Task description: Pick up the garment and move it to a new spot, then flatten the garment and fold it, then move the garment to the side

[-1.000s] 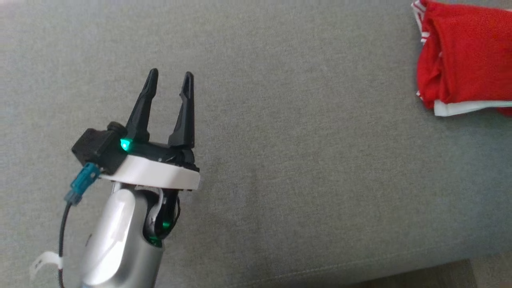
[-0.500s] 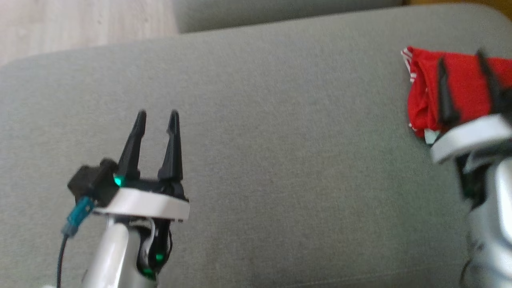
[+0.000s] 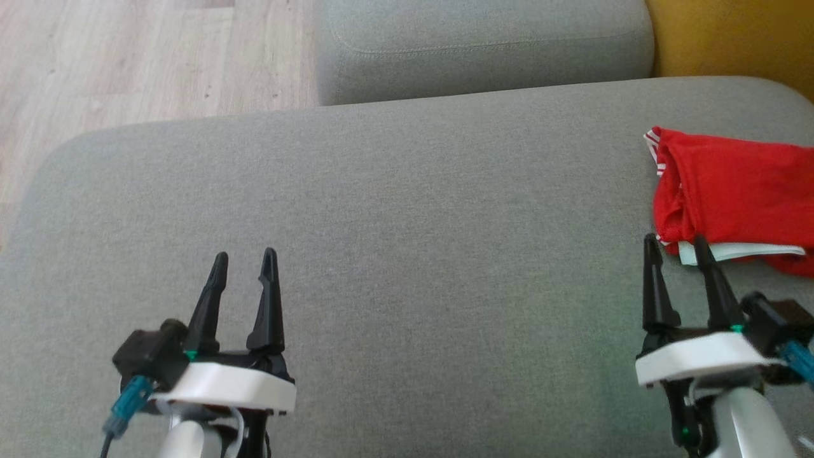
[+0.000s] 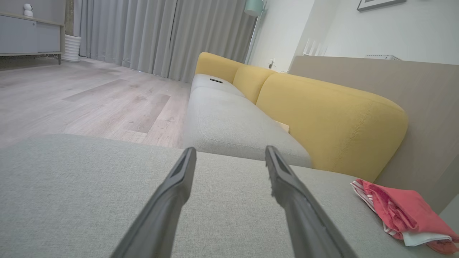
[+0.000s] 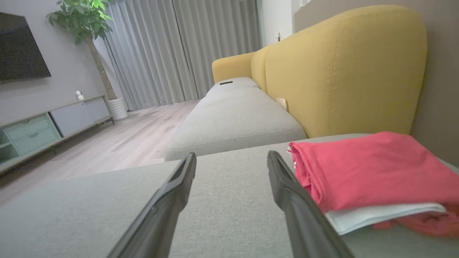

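The garment is red with white trim, folded into a thick bundle at the right edge of the grey cushion. It also lies at the lower right in the left wrist view and just right of the fingers in the right wrist view. My right gripper stands open just in front of the bundle's near left corner, apart from it and holding nothing. My left gripper is open and empty over the cushion's near left part.
A second grey seat cushion lies beyond the one I work on, with a yellow backrest at the far right. Wooden floor lies past the cushion's far left edge. A wall rises behind the garment.
The head camera has tilted up, so the far cushion, floor and backrest now show. My right gripper has come into view and settled in front of the garment. Both grippers stay open.
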{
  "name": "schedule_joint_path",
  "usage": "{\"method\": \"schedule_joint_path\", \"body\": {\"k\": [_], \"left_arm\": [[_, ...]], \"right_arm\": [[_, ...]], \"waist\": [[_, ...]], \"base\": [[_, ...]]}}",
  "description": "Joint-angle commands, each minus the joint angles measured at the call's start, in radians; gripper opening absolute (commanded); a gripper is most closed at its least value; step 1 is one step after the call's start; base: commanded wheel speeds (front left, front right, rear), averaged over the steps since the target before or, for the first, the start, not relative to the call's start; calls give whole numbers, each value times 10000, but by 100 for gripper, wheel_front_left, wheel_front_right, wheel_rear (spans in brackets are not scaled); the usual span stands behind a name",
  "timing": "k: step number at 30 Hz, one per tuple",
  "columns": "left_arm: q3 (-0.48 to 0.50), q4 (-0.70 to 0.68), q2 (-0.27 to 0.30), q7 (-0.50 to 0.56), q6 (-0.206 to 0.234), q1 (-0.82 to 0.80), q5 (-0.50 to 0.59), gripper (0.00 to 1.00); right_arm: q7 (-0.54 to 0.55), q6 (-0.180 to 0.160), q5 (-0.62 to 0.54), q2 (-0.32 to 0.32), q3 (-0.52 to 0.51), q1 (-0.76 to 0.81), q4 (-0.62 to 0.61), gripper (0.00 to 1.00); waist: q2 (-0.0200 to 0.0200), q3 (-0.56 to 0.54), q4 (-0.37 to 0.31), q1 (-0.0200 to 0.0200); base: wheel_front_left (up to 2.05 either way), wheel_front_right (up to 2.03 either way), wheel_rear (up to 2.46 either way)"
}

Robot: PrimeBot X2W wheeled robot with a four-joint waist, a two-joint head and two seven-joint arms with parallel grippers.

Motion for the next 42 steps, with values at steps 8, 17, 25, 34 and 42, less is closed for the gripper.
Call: {"method": "schedule_joint_path", "body": {"k": [8, 17, 25, 34, 42], "left_arm": [[464, -385, 29, -51, 121, -82, -54, 100], [590, -428, 29, -51, 252, -103, -62, 100], [623, -178, 29, -51, 123, -31, -232, 100], [617, 120, 29, -51, 103, -11, -173, 100], [695, 103, 29, -51, 235, 10, -223, 100]], "right_arm": [[-622, 65, 639, -26, 551, -53, -428, 100], [-717, 65, 621, -25, 572, -83, -354, 100], [-715, 65, 584, -25, 579, -139, -342, 100], [-626, 65, 617, -24, 640, -105, -370, 100], [-532, 65, 689, -24, 740, -70, -390, 100]], "waist": [[0, -44, -139, 1], [0, -35, -180, 1], [0, -55, -217, 1], [0, -102, -200, 1], [0, -102, -213, 1]], "base": [[0, 0, 0], [0, 0, 0], [0, 0, 0], [0, 0, 0], [0, 0, 0]]}}
